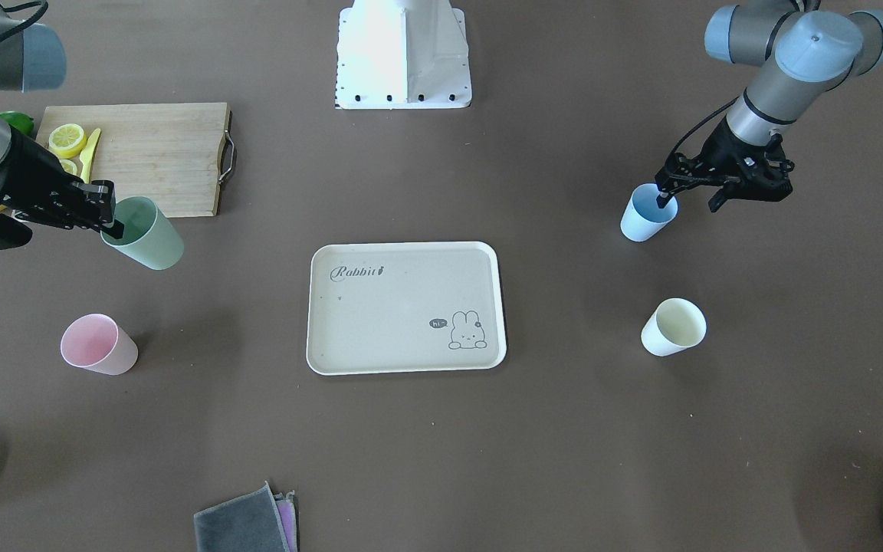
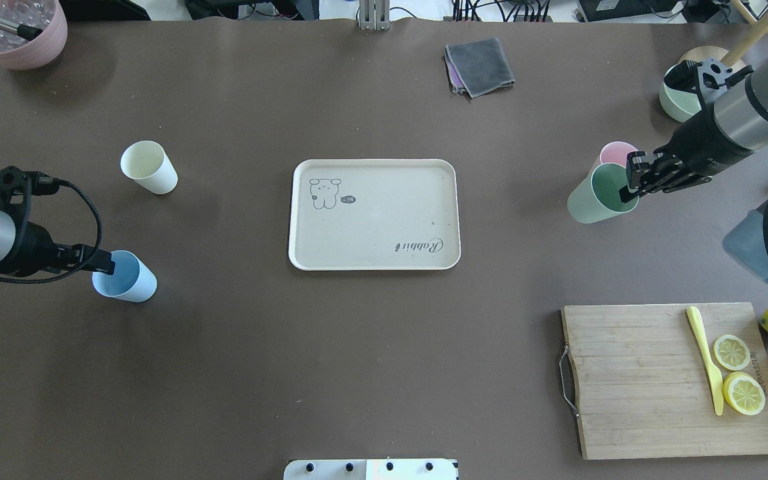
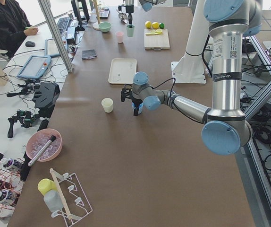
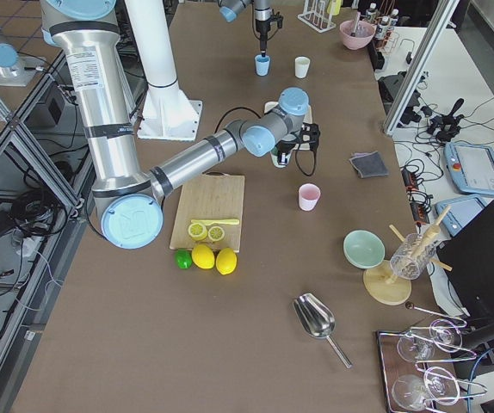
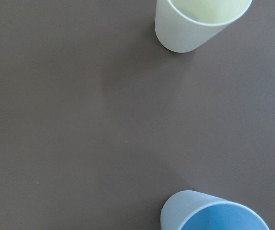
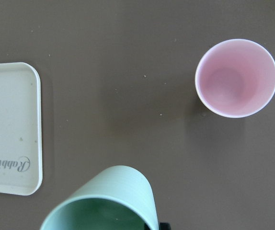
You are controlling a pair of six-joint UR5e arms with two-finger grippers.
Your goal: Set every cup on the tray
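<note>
Step in hand: pickup of the first two cups, one per arm. The tray [image 1: 403, 314] lies bare at the centre of the counter [image 1: 564, 445]. The right claw [image 1: 110, 208] pinches the rim wall of the green cup [image 1: 152, 244], with one finger inside and one outside. The cup looks tilted and appears raised off the counter, apart from the tray on the robot's right side. The left claw [image 1: 688, 201] straddles the rim of the blue cup [image 1: 643, 221], one finger dipped inside. Whether it is pressed onto the wall cannot be told, and the cup appears to stand on the counter, well apart from the tray. The pink cup [image 1: 98, 346] and the cream cup [image 1: 671, 330] stand free, with no claw near them. Next move, as judged: carry the green cup inward over the tray, level it, lower it until the base seats inside the raised rim, then release. Confirm the left grip before lifting the blue cup.
</note>
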